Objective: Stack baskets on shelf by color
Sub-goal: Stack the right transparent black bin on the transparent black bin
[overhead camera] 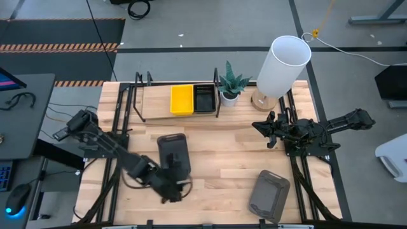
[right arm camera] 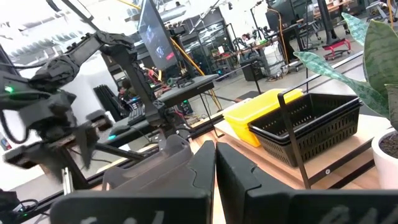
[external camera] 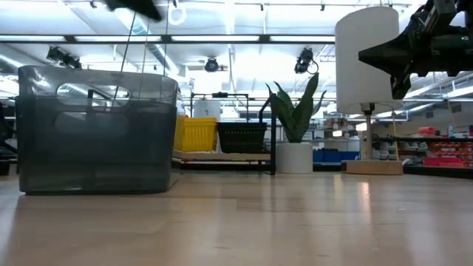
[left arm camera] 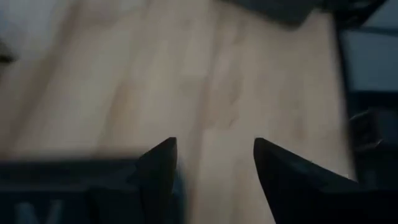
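A dark grey basket [overhead camera: 173, 156] sits flat on the table in front of the left arm and fills the low view's left side [external camera: 96, 129]. My left gripper [overhead camera: 170, 191] is open above that basket's near end, and the left wrist view [left arm camera: 214, 152] shows bare wood between its fingers. A second grey basket [overhead camera: 270, 194] lies near the table's near right corner. Yellow baskets [overhead camera: 182, 100] and black baskets [overhead camera: 204, 98] stand side by side on the shelf [overhead camera: 156, 102]. My right gripper [overhead camera: 262, 127] is shut, raised over the table's right part and touching nothing. My left gripper comes from above at the grey basket's near rim [left arm camera: 62, 169], which shows as a dark band beside one finger [left arm camera: 158, 165]. Whether that finger touches the rim, I cannot tell.
A white plant pot with a green plant [overhead camera: 229, 89] stands just right of the shelf. Beside it, at the far right, is a tall white lamp shade [overhead camera: 283, 63] on a wooden base. Bare wood lies between the two grey baskets and in front of the shelf.
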Available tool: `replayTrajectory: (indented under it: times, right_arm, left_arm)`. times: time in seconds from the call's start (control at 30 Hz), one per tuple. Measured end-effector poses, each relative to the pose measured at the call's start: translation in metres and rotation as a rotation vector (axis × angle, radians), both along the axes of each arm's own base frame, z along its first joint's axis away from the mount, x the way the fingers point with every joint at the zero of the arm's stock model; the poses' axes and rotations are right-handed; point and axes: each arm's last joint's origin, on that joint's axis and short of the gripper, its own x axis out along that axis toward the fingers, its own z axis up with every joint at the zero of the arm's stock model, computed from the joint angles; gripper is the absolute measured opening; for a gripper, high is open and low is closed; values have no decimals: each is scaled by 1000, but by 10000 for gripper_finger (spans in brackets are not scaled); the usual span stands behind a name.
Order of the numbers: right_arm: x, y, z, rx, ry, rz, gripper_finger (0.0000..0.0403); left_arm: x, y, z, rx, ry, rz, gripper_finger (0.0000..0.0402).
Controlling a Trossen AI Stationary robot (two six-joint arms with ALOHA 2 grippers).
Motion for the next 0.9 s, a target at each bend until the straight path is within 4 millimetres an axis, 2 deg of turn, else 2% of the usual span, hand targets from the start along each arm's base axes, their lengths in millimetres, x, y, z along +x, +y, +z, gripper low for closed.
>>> replayTrajectory:
  times: [0.2,0.33,0.53,0.67,0.9]
  right_arm:
    - [0,0,0,0,0,0,19]
    - [0,0,0,0,-1,0,19]
    - [0,0,1,2,-9,0,19]
    - [0,0,1,2,-8,0,19]
    - [0,0,1,1,-8,1,19]
  left_arm:
    - [57,2,-23,-143,-115,-164,187]
    - [93,2,-29,-123,-127,-233,173]
    - [145,-13,-34,-26,-134,-348,179]
    - [177,-22,-41,-64,-142,-436,186]
    - [215,-38,-56,-34,-180,-548,195]
